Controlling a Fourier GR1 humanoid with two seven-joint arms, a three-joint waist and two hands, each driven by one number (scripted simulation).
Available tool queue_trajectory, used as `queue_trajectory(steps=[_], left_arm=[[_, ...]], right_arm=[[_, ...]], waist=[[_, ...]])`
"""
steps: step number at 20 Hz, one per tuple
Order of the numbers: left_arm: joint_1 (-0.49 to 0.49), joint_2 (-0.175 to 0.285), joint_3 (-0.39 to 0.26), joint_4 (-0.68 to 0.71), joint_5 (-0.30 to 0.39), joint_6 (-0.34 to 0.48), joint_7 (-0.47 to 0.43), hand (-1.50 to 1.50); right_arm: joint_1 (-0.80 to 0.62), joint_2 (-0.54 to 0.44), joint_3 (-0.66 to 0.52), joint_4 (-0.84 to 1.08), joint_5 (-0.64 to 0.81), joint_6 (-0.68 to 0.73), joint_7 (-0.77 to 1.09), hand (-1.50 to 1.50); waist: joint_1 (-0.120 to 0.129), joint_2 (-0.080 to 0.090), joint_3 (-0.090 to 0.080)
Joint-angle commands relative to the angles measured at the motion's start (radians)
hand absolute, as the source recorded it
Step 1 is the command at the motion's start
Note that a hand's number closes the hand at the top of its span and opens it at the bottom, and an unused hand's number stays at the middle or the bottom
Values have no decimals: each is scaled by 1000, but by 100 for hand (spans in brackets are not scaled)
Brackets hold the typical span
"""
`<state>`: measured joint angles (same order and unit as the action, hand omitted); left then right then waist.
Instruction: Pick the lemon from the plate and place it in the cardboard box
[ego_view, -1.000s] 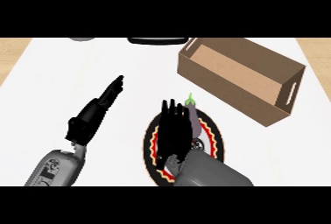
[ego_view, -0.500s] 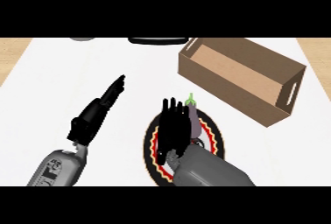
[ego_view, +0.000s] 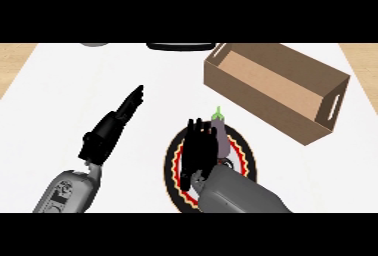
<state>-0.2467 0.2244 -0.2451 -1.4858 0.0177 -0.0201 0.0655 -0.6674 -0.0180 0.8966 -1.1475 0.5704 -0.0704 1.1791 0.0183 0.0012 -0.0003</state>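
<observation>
Fingers (ego_view: 196, 131) of the right hand (ego_view: 198, 152) are straight and slightly apart, pointing far. They are lowered over the left half of the plate (ego_view: 248, 156) and pinch nothing. Just to their right lies a purple vegetable (ego_view: 219, 135) with a green stem, much like an eggplant. No lemon shows, though the hand could be hiding 1. The hand seems set this way to close round what the plate holds. The plate is black with a red and yellow rim and sits near the middle of the white counter (ego_view: 148, 70). Far and right of it, the cardboard box (ego_view: 269, 107) stands open-topped with nothing inside, ready to receive. At left, the left hand (ego_view: 111, 131) rests open with straight fingers, kept out of the way.
</observation>
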Motion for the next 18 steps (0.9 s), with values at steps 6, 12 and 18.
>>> queue_trajectory(steps=[6,12,18], left_arm=[[56,9,11,-7,-32,-18,-55,0],[21,19,42,-10,1,-62,-26,0],[19,-59,-6,1,-72,2,-13,0]], right_arm=[[16,17,28,76,-24,-79,121,-150],[-48,17,24,189,-44,-56,112,-150],[6,17,84,151,-53,-74,114,150]], waist=[[-3,0,0],[9,3,0],[1,1,0]])
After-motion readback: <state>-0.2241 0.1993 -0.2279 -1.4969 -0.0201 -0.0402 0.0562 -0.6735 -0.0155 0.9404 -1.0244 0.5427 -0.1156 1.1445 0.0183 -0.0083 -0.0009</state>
